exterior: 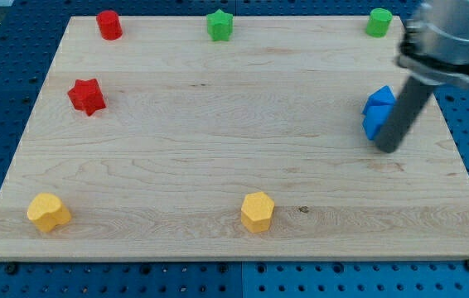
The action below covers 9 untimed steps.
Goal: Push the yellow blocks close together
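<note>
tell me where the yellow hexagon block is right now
The yellow hexagon block sits near the board's bottom edge, just right of centre, far right of the other yellow block.

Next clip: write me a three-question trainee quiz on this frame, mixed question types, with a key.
1. True or false: my tip touches one of the yellow blocks.
2. Multiple choice: the block nearest my tip is A) the red star block, B) the blue block, C) the green star block.
3. How many yellow blocks are on the board, and where?

Key
1. False. My tip is at the view's right, right beside the blue block.
2. B.
3. Two, both near the view's bottom: the yellow block at the left corner and the yellow hexagonal block near the middle, well apart from each other.
</note>
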Available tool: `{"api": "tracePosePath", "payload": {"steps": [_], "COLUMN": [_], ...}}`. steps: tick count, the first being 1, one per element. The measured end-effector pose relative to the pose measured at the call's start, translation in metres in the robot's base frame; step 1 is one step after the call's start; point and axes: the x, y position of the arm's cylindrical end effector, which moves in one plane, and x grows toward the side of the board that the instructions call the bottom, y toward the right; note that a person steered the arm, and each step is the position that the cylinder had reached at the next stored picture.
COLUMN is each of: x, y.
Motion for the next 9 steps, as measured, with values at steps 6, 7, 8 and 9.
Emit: {"api": "tracePosePath", "payload": {"steps": [6, 7, 8, 9], "x": [0.134, 0.137, 0.137, 0.136], "y": [-0.212, -0.171, -0.176, -0.182]}}
